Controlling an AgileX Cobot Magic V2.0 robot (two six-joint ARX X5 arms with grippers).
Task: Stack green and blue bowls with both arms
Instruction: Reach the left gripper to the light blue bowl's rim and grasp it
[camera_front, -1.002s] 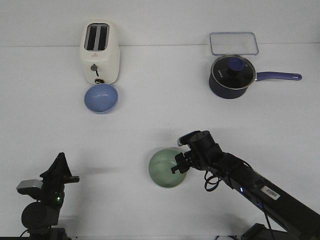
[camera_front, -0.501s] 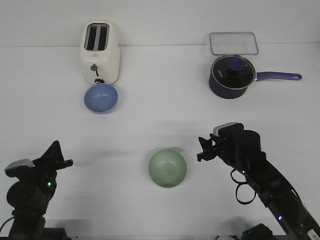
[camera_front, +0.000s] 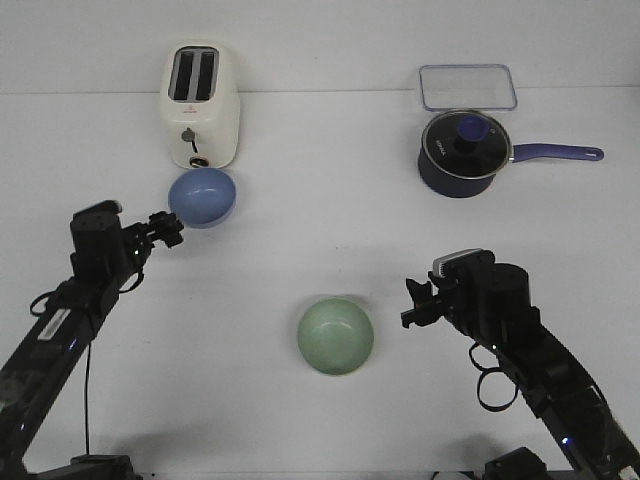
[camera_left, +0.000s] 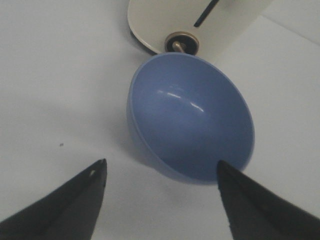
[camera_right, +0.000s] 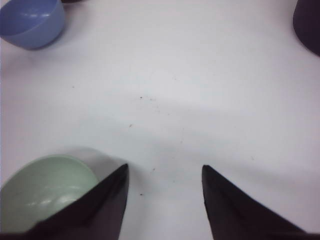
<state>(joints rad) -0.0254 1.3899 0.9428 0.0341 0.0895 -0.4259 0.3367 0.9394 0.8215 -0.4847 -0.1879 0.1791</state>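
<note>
The blue bowl (camera_front: 202, 196) stands upright on the white table just in front of the toaster; it also shows in the left wrist view (camera_left: 192, 117) and small in the right wrist view (camera_right: 31, 20). My left gripper (camera_front: 168, 231) is open and empty, its tips just short of the blue bowl's near-left rim (camera_left: 161, 167). The green bowl (camera_front: 336, 336) stands alone nearer the front, and shows in the right wrist view (camera_right: 45, 192). My right gripper (camera_front: 417, 303) is open and empty, to the right of the green bowl and apart from it (camera_right: 165, 172).
A cream toaster (camera_front: 199, 104) stands right behind the blue bowl, its knob showing in the left wrist view (camera_left: 181, 42). A dark navy saucepan (camera_front: 462, 152) with a glass lid and a clear lidded box (camera_front: 467, 86) stand at the back right.
My left arm has reached forward from the front left corner up to the blue bowl. My right gripper let go of the green bowl and drew back to the right.
</note>
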